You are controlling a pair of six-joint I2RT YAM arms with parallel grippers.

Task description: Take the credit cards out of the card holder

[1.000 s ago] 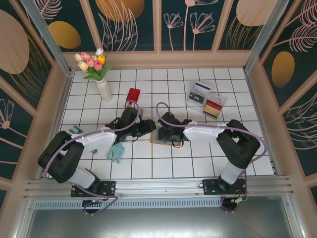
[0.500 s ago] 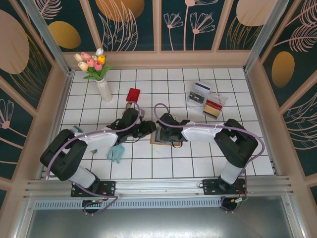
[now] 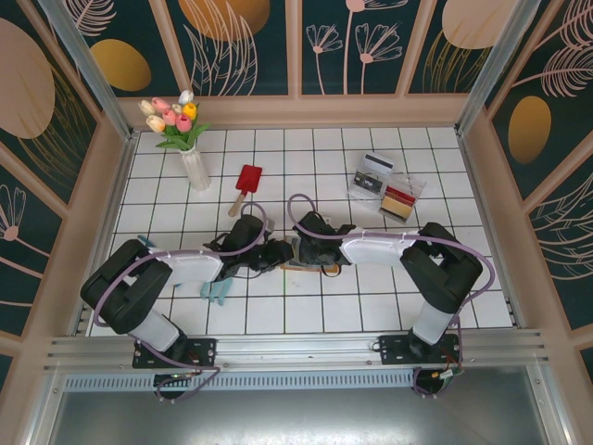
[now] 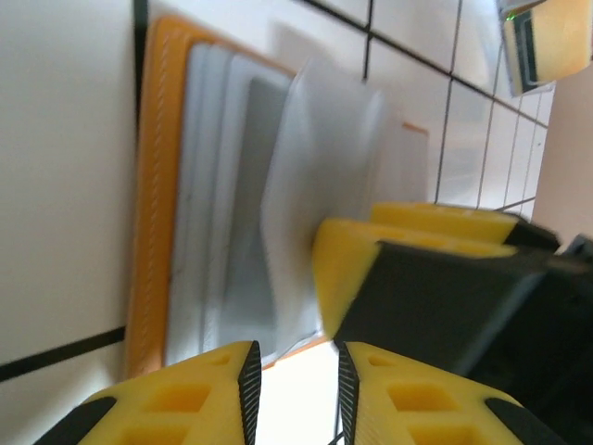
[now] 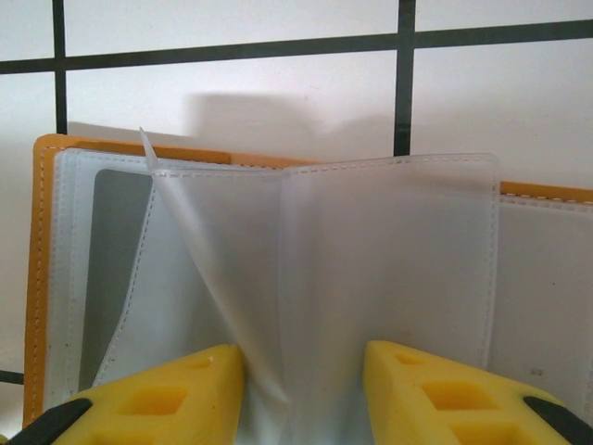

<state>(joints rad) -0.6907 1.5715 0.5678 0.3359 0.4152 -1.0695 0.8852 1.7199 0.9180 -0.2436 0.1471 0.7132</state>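
The left gripper (image 4: 295,360) and right gripper (image 5: 302,362) stand close together over the orange-brown folding card holder (image 5: 42,278), closing off the centre. Bare white tiled table (image 3: 306,153) lies between the red wooden-handled paddle (image 3: 247,180) and the clear plastic tray (image 3: 384,190).

Staged lab booth: tiled tabletop (image 3: 306,148), floral wall panels (image 3: 371,46), aluminium rails (image 3: 296,348).

Card holder (image 3: 313,269) ctr, tulip vase (image 3: 195,167) back-L
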